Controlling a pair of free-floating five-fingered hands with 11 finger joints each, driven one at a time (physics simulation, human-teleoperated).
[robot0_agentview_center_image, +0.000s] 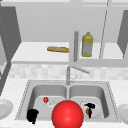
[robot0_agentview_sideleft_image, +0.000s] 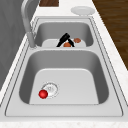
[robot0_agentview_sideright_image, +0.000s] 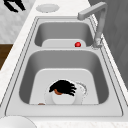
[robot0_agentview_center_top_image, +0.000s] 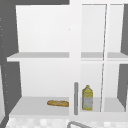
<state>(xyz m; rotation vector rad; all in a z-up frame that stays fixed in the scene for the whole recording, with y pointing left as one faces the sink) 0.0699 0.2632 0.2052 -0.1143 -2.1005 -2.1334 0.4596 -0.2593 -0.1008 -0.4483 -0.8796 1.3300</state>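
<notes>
Right hand (robot0_agentview_center_image: 90, 106) w/ fingers curling down over orange item (robot0_agentview_center_image: 88, 112) on white plate (robot0_agentview_sideright_image: 75, 98) in right basin; left hand (robot0_agentview_center_image: 32, 115) hovering, curled, out in front of counter, away from left basin and small red ball (robot0_agentview_center_image: 45, 99).

White open cabinet (robot0_agentview_center_top_image: 42, 56) above speckled counter (robot0_agentview_center_image: 15, 87).
</notes>
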